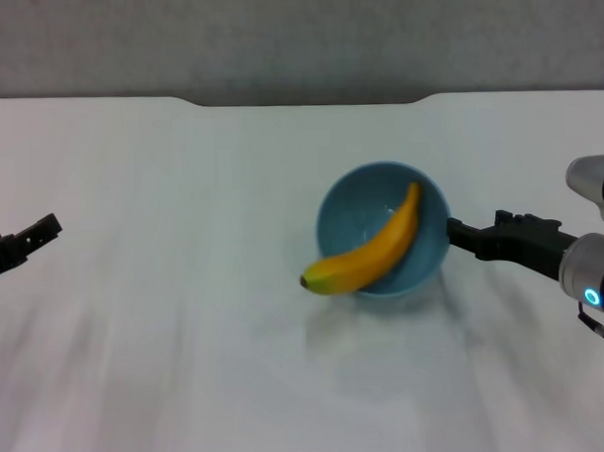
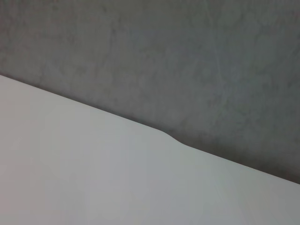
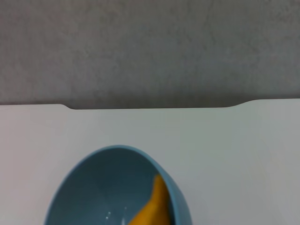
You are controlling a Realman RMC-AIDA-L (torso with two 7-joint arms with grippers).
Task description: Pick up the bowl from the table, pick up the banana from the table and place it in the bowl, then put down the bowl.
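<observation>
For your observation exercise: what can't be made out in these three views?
- Head view: whether the right gripper grips the bowl; its tip meets the rim.
- Head view: left gripper fingers, too small.
- Right wrist view: the banana is mostly cut off by the frame edge.
- Left wrist view: only the table and the grey surface beyond it.

Light-blue bowl (image 1: 383,229) showing a glossy plain interior; banana (image 1: 368,253) showing yellow-orange skin, darkening to a blackish tip at 8 o'clock; table (image 1: 185,290) appearing plain white; black right gripper (image 1: 459,232) at 3 o'clock.
</observation>
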